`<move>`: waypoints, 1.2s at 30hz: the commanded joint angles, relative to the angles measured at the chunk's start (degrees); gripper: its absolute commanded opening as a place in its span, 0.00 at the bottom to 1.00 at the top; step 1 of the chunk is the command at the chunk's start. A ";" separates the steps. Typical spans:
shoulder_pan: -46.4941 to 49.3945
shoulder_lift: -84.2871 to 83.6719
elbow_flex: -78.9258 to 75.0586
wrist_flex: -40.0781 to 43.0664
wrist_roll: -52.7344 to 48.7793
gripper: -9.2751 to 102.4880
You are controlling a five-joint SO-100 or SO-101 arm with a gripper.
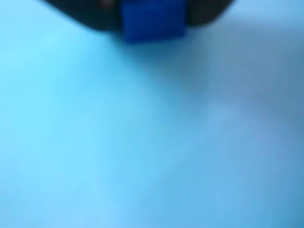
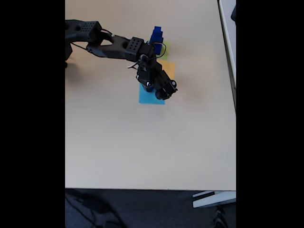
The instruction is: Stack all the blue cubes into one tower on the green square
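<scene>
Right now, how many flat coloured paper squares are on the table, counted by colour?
Green square: 1
Orange square: 1
Light-blue square: 1
Total: 3

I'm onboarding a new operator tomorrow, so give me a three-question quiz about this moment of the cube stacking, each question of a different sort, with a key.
1. True or false: in the fixed view, the tower stands beyond the orange square, at the green square.
2. Multiple choice: in the fixed view, the gripper is over which square? A) orange B) light-blue C) green
3. Short answer: in the wrist view, what sits between the dark gripper fingers at the top edge?

Key: 1 true. 2 B, the light-blue square. 3 A blue cube, above the light-blue surface; the blur hides how tightly it is gripped.
</scene>
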 commanded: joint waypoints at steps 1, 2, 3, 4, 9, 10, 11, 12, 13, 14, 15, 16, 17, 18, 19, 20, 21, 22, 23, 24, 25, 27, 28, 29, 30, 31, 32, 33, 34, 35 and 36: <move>-0.44 2.90 -3.08 0.00 -0.79 0.09; -0.53 3.16 -3.08 0.00 -0.97 0.08; -0.53 3.34 -3.08 0.00 -1.32 0.08; -0.62 3.60 -3.08 -0.09 -1.67 0.08; -0.62 4.57 -5.19 0.00 -4.39 0.08; -0.70 4.92 -5.98 0.00 -5.19 0.08; -0.70 5.01 -7.29 0.09 -6.24 0.08; -0.79 5.01 -8.96 0.35 -7.21 0.08; -0.88 5.27 -10.63 0.53 -8.17 0.08; -1.05 5.45 -12.30 0.62 -9.40 0.08; -1.32 5.71 -13.97 0.88 -10.55 0.08; -1.67 6.06 -15.56 1.58 -11.34 0.08; -2.20 6.50 -16.96 2.55 -11.60 0.08; -2.72 6.94 -18.37 3.43 -12.22 0.08; -3.25 7.21 -19.95 4.22 -13.36 0.08; -3.87 7.29 -21.45 5.01 -14.06 0.08; -4.57 7.56 -22.68 5.89 -14.50 0.08; -5.36 8.17 -23.29 6.94 -14.50 0.08; -6.06 8.96 -23.55 7.91 -14.68 0.08; -6.86 9.84 -23.82 8.79 -15.12 0.08; -7.73 10.90 -23.91 9.67 -15.47 0.08; -9.32 12.92 -23.73 10.72 -17.14 0.08; -10.20 13.97 -23.73 11.87 -17.75 0.08; -11.07 14.77 -23.29 12.13 -18.54 0.08; -11.87 16.17 -22.32 12.13 -19.25 0.08; -12.83 17.58 -21.27 12.13 -19.86 0.08; -13.80 19.16 -19.51 12.13 -19.78 0.08; -14.77 20.57 -17.75 12.13 -19.16 0.08; -15.73 21.36 -16.79 12.13 -18.81 0.08; -16.70 21.53 -16.70 12.13 -18.63 0.08; -17.67 21.62 -16.70 12.13 -18.28 0.08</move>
